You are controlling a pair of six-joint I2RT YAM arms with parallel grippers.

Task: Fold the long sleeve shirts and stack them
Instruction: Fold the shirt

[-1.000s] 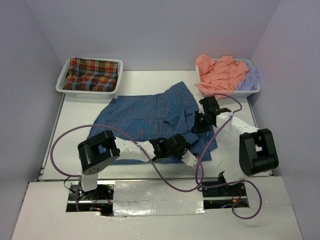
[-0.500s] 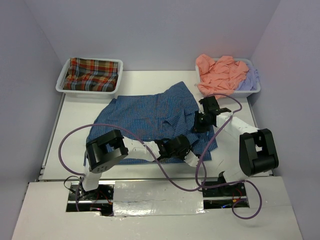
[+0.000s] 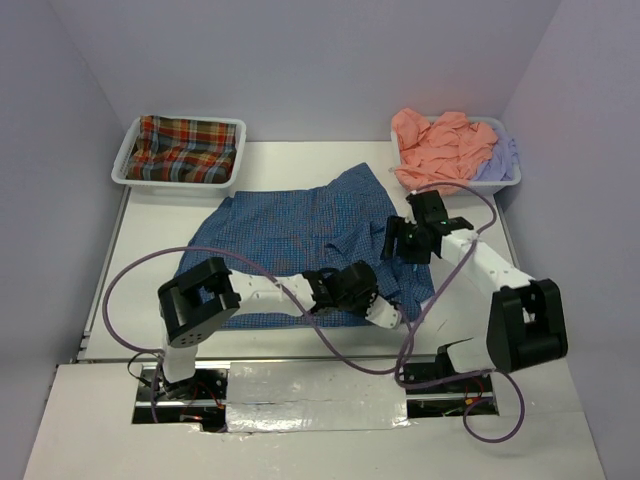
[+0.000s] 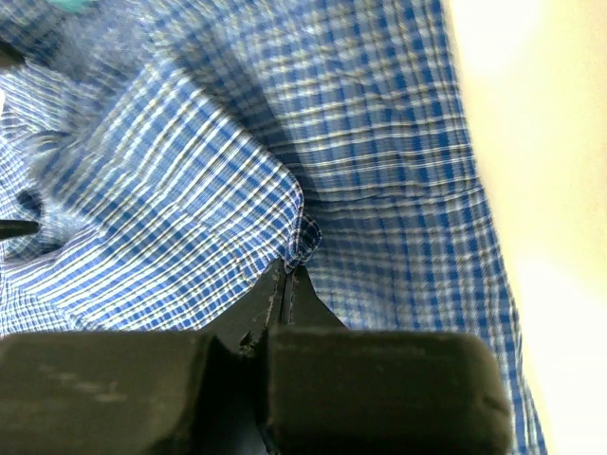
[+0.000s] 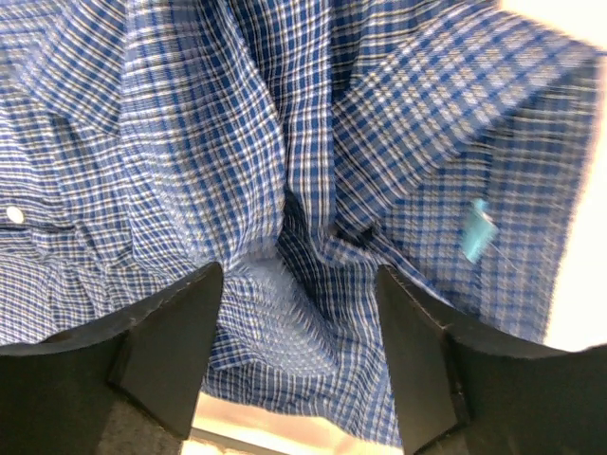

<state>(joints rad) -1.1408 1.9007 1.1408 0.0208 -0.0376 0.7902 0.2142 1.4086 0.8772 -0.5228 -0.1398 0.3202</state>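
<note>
Left gripper (image 4: 289, 277): over the table's (image 3: 150, 240) near right part, pinched shut on a fold of the blue shirt (image 3: 290, 230)
Right gripper (image 5: 294, 284): just beyond, fingers wide over bunched cloth, holding nothing
Handling: light, limp, drags and creases easily; best gripped at hems or corners
Lie: spread mid-table, long axis roughly left to right; collar end unclear
Table's far edge: plaid shirt (image 3: 185, 150) left, orange shirt (image 3: 440, 145) right
</note>
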